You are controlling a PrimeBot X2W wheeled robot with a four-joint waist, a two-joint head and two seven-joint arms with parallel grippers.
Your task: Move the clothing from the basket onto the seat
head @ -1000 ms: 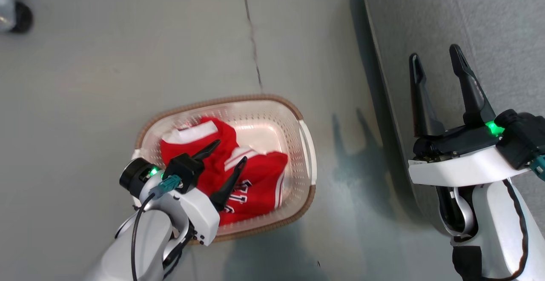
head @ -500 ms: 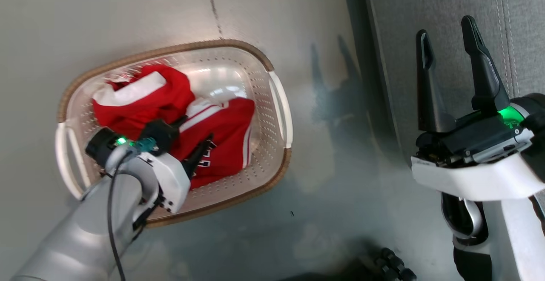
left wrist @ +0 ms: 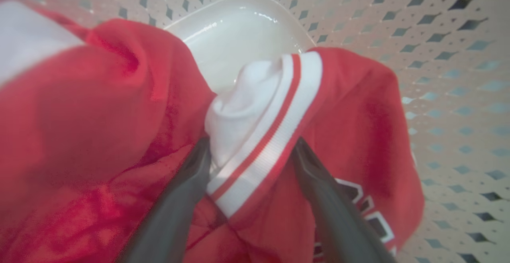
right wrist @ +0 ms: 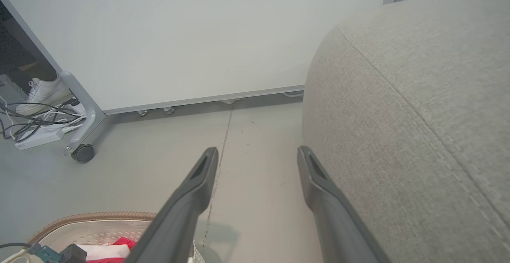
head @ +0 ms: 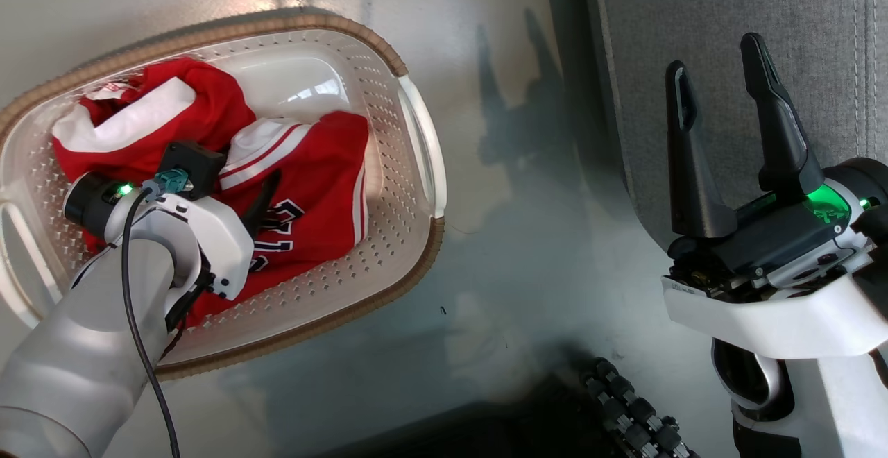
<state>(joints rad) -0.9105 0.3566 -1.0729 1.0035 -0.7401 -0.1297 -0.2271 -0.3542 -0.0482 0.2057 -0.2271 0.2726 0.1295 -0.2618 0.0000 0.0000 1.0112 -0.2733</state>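
Down inside the basket (head: pixel 406 236), the left claw (left wrist: pixel 249 147) sits among the clothing (head: pixel 312 173). Its two fingers (left wrist: pixel 187 187) are spread wide and straddle a bunched white band with a red stripe (left wrist: pixel 271 123). That band fills the gap between them, and red cloth presses against both fingers from the outside. All the clothing lies in the basket: one red heap with a broad white band toward the basket's far-left end, and a second garment with dark-and-white lettering (head: pixel 277 225) nearer the basket's middle. A bare patch of the basket's glossy bottom (left wrist: pixel 235 32) shows beyond the cloth. The basket stands on the grey floor (head: pixel 527 236). Across a strip of that floor from the basket's right handle (head: pixel 420 139) is the grey seat (head: pixel 694 14). The right claw (head: pixel 714 55) hovers well apart from the basket, over the seat's near edge, jaws wide and holding nothing. Beyond the basket stands a white partition panel (right wrist: pixel 199 36) on a caster (right wrist: pixel 82 153).
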